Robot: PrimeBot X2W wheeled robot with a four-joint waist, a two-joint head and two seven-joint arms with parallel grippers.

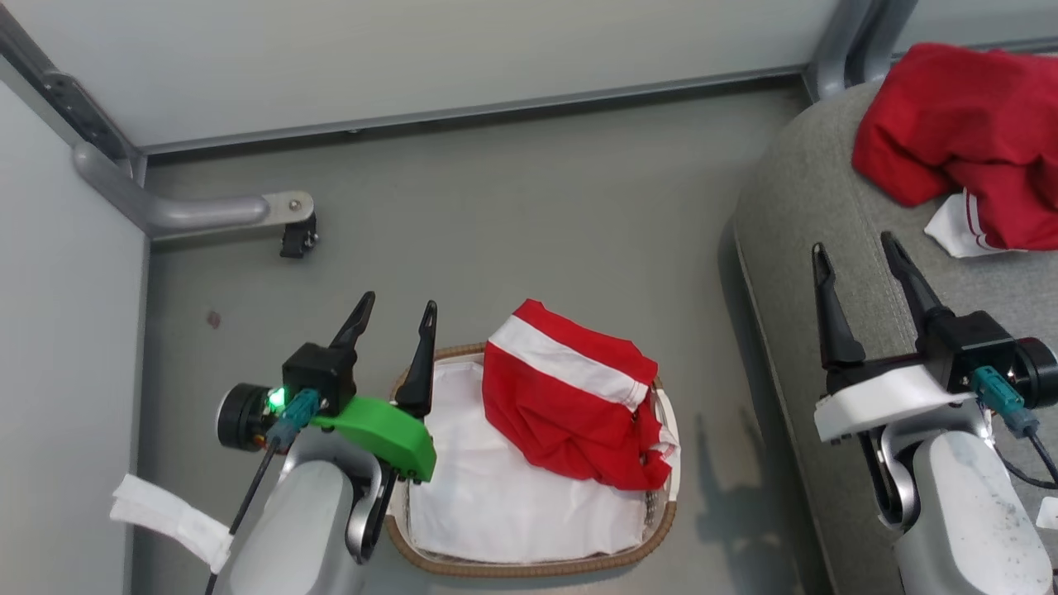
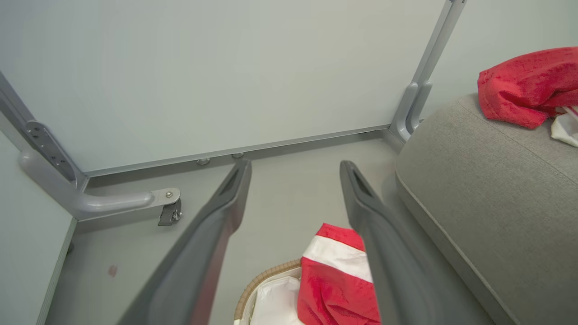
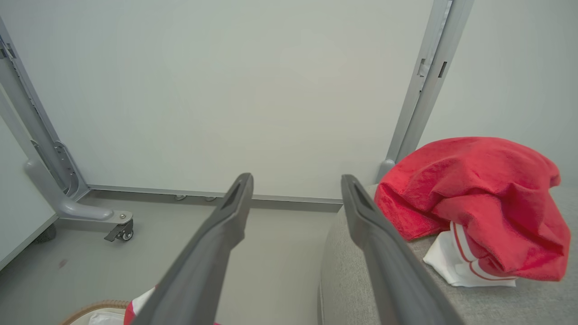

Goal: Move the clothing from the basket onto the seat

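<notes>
A red garment with a white band (image 1: 570, 397) lies crumpled in the basket (image 1: 529, 566), draped over its far right rim; it appears too in the left wrist view (image 2: 336, 275). My left gripper (image 1: 395, 318) hangs open over the basket's left edge, holding nothing. A second red garment (image 1: 967, 136) with white trim lies heaped on the grey seat (image 1: 810, 215); in the right wrist view this heap (image 3: 478, 203) sits right of the fingers. My right gripper (image 1: 855, 252) is open above the seat's left part, empty.
A white panel wall (image 1: 413, 58) closes the far side, with a grey frame foot and caster (image 1: 293, 223) on the floor at left. Another panel (image 1: 58, 314) stands close on the left. Bare grey floor (image 1: 537, 207) lies between basket, wall and seat.
</notes>
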